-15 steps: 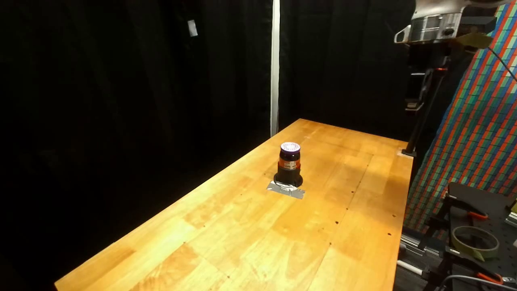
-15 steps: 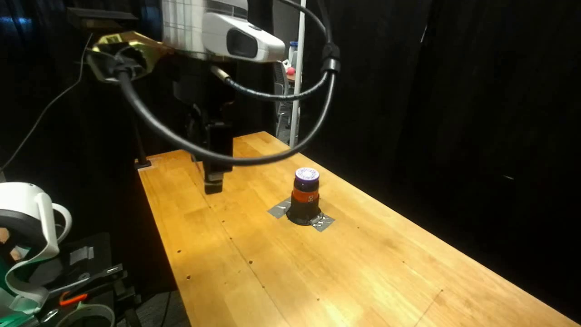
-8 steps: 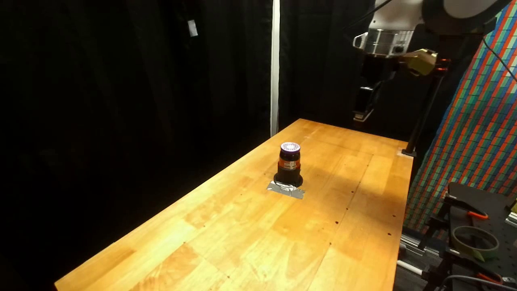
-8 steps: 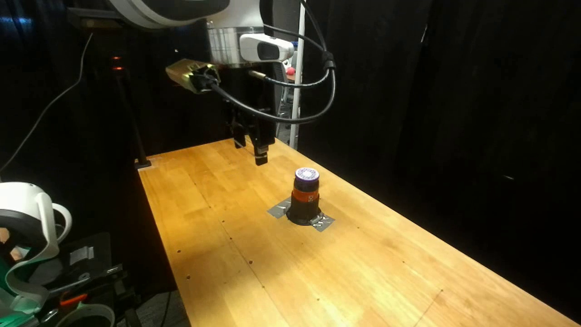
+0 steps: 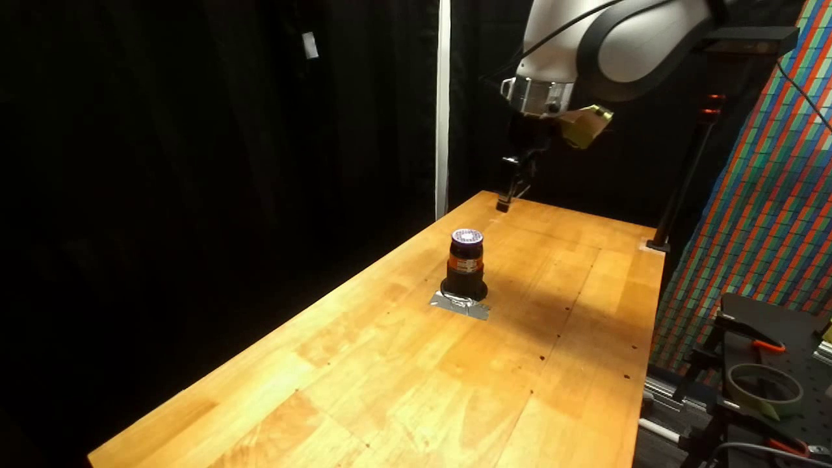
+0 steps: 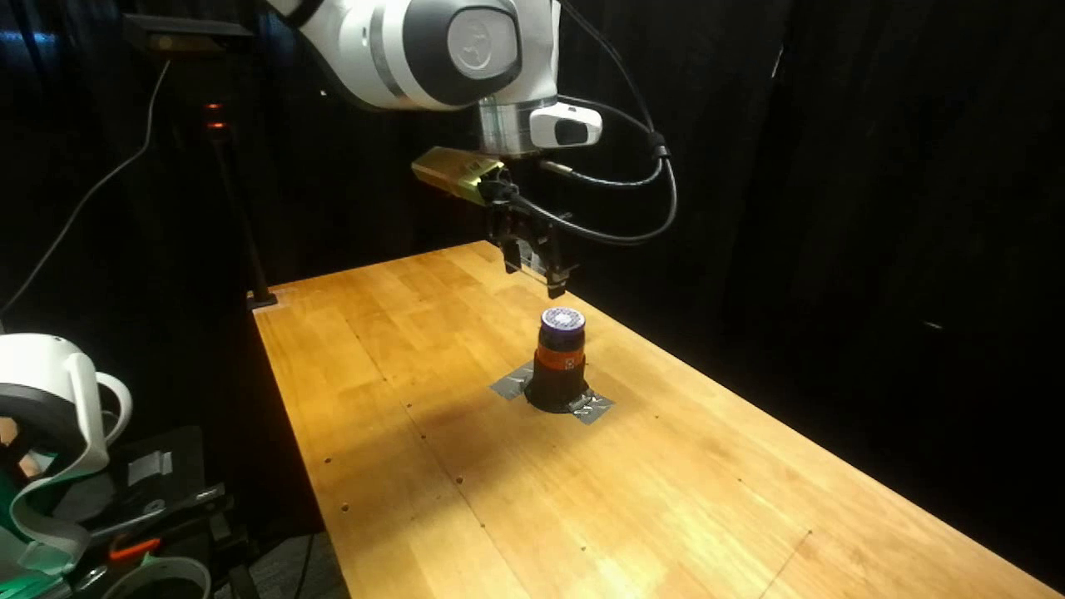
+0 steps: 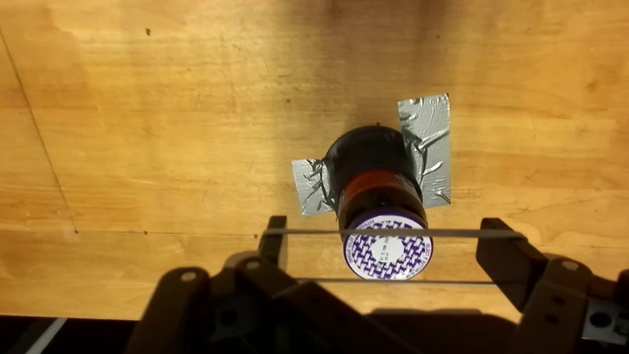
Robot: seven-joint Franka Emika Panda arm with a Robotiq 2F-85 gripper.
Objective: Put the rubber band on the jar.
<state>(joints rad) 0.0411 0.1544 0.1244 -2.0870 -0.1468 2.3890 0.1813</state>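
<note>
Gripper (image 6: 534,279) was held higher than the jar (image 6: 561,345) and apart from it — fingers spread, rubber band (image 7: 385,233) stretched around both. In the wrist view one strand was seen crossing in front of the jar's top. Jar was seated upright in a black holder (image 6: 556,387) — silver tape (image 7: 435,147) stuck to the table (image 6: 707,482) on two sides of it.

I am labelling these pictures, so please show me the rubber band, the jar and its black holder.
Rubber band (image 7: 393,232): wrist view, middle of the upper strand.
Jar (image 6: 559,356): an exterior view, on its orange label.
Black holder (image 6: 556,387): an exterior view, on its side wall.
</note>
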